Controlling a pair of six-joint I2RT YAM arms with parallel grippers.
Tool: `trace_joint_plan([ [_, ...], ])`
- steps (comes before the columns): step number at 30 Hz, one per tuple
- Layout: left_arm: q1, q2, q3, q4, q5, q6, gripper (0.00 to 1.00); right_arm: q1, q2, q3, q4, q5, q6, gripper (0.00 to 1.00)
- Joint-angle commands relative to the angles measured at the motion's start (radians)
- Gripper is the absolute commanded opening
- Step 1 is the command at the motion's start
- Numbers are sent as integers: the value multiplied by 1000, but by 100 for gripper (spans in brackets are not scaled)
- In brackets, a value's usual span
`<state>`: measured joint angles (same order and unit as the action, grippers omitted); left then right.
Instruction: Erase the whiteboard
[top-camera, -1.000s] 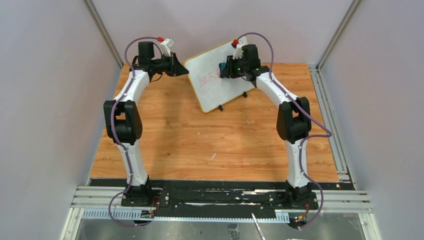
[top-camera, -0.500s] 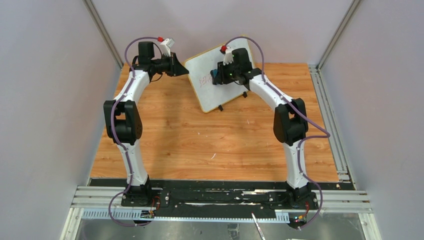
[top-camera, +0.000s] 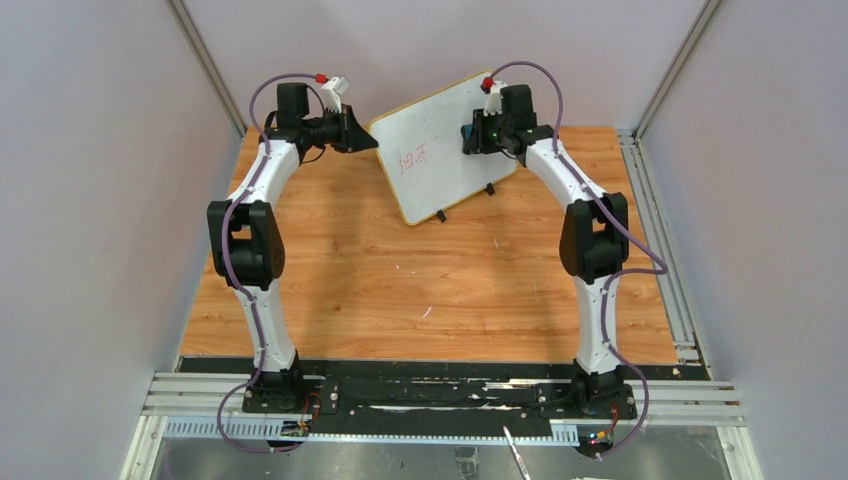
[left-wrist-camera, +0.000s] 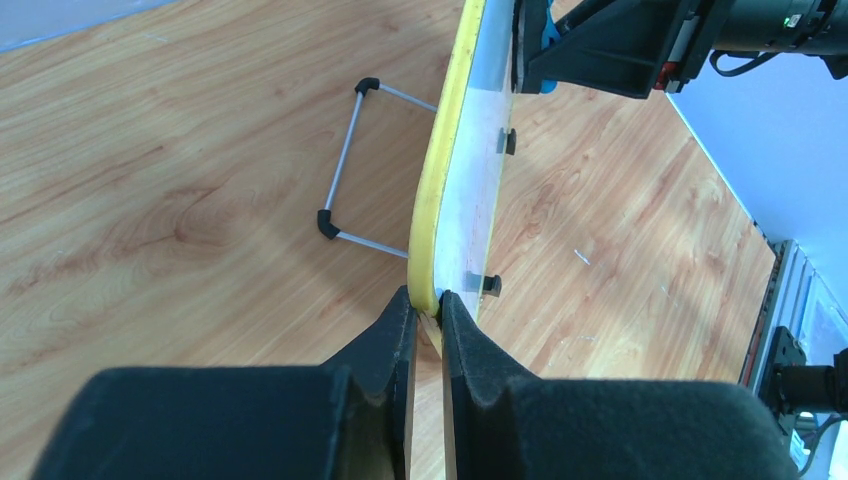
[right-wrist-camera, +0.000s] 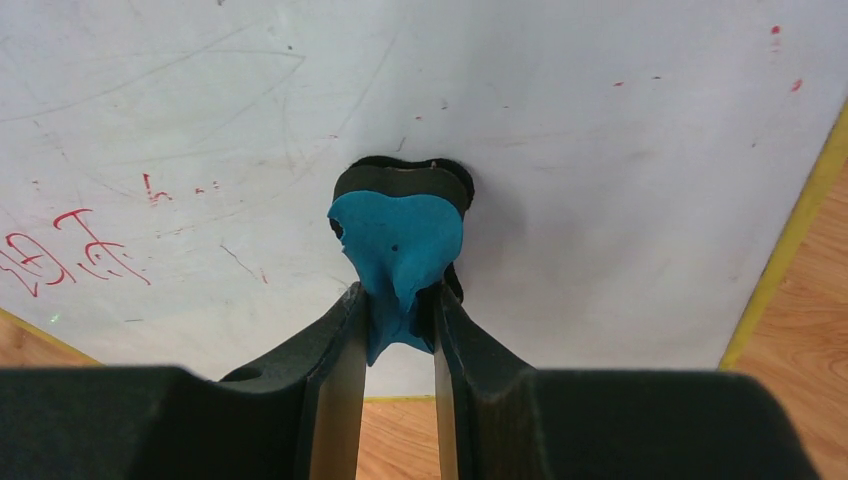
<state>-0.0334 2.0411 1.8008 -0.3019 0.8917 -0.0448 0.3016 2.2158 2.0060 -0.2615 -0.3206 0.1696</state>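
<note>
On the wood-grain table (top-camera: 400, 290), the left gripper (left-wrist-camera: 425, 302) clenches the yellow rim of the smooth whiteboard (top-camera: 440, 165); the right gripper (right-wrist-camera: 398, 296) pinches a squashed blue eraser (right-wrist-camera: 397, 235) against it.

Wood-grain desk (top-camera: 400, 290) enclosed by plain pale grey walls (top-camera: 90, 200) at its far, left and right edges; metal rails (top-camera: 450, 408) along near and right edges.

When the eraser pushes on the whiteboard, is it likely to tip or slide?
Probably prone to tipping: the whiteboard stands tilted on a thin wire stand. Likely stiff, since its edge looks straight. The left gripper clamps its yellow rim, which should steady it against the eraser.
</note>
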Motion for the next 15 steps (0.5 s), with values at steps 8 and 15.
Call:
trace_joint_plan([
  [8,-30,1,5,-79,3,63,0,35,44,76,-6,-39,4,1],
  [15,-31,1,4,-75,1,62,0,103,59,126,-25,-56,-2,0],
])
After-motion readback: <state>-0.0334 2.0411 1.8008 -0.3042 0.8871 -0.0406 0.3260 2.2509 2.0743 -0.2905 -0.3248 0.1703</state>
